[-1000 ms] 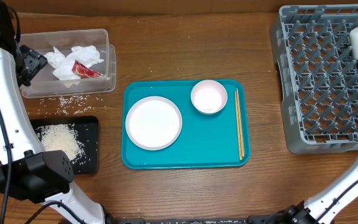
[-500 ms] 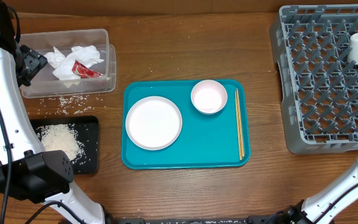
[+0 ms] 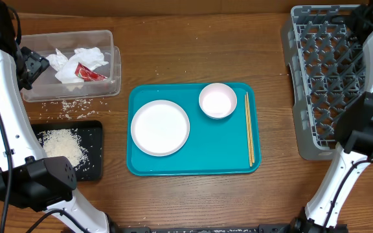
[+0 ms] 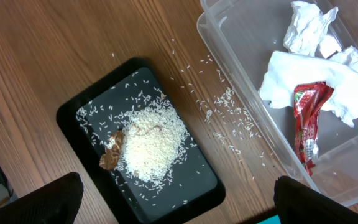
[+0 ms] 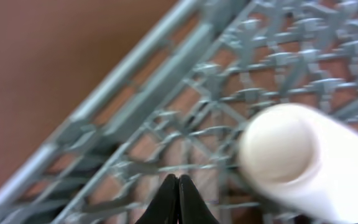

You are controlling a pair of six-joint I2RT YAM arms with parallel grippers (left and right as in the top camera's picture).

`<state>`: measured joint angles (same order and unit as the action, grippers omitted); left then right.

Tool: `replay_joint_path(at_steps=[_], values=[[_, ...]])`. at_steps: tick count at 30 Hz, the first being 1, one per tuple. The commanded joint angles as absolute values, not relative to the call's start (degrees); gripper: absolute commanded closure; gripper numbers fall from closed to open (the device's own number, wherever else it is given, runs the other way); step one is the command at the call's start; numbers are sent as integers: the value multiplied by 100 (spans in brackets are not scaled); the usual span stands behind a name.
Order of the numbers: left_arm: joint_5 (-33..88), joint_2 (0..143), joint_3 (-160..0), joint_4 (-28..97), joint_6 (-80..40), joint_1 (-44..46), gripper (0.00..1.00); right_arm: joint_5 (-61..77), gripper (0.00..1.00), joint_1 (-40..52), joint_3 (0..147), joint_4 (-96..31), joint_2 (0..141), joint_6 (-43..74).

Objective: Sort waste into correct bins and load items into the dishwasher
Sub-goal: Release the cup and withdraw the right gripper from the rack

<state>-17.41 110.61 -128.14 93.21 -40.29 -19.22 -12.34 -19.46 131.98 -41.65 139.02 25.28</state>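
Right gripper (image 5: pixel 178 200): fingers pressed together with nothing between them, low over the grey rack (image 5: pixel 123 124).

Cup (image 5: pixel 291 162): white, inside the rack, just ahead and to the right of those fingertips and apart from them. The wrist view is blurred, so you cannot tell whether it sits upright between pegs or leans.

Left gripper (image 4: pixel 185 200): spread wide, empty, hanging above the waste corner.
- Below it: black tray (image 4: pixel 191 180) with a heap of rice (image 4: pixel 151 146) and a brown scrap (image 4: pixel 110 157) at the heap's edge.
- To its right: clear tub (image 4: pixel 229 74) holding tissue (image 4: pixel 303 81) and a red wrapper (image 4: pixel 304 118).
- Loose grains (image 4: pixel 219 102) lie on the table (image 4: pixel 55 50) between tub and tray.

Awaiting loading, well to the left of the right gripper: plate (image 3: pixel 160 127), bowl (image 3: pixel 217 100) and chopsticks (image 3: pixel 250 129), all on the teal tray (image 3: pixel 199 155).

Hazards, as judged:
- Cup so near the closed fingers: if you swing sideways before lifting, you may knock it over or off its pegs.
- Fingertips low over the pegs: a dragged exit could catch the rack and shift it.
- Chopsticks flat beside the tray rim: a shallow pinch may take only one stick, or slide off both.
- Scattered grains: likely too small to pinch, so expect trouble clearing them.
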Motion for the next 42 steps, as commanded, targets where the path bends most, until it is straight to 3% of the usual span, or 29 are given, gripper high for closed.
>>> replay_joint_path(at_steps=[1, 17, 28, 34, 38, 40, 42], values=[[-1837, 11037, -12866, 9310, -3983, -1942, 0, -1837, 96, -2163, 13242, -4213, 14073, 2574], [-1839, 11037, -12866, 9310, -3983, -1942, 0, -2620, 96, -2364, 13251, -4842, 14005, 2405], [-1837, 11037, -12866, 9310, -3983, -1942, 0, -2829, 96, -2563, 13251, -5894, 13004, 2578], [-1837, 11037, -12866, 9310, -3983, -1942, 0, -2167, 96, -2563, 13251, -6195, 12335, 2576], [-1839, 11037, -12866, 9310, -3983, -1942, 0, -331, 95, -2563, 13251, -6606, 11721, 2449], [-1837, 11037, -12866, 9310, -3983, -1942, 0, 687, 87, -2563, 13251, -6814, 11555, 2182], [-1837, 11037, -12866, 9310, -3983, -1942, 0, 1837, 42, -2545, 13251, -7057, 11458, 1726]])
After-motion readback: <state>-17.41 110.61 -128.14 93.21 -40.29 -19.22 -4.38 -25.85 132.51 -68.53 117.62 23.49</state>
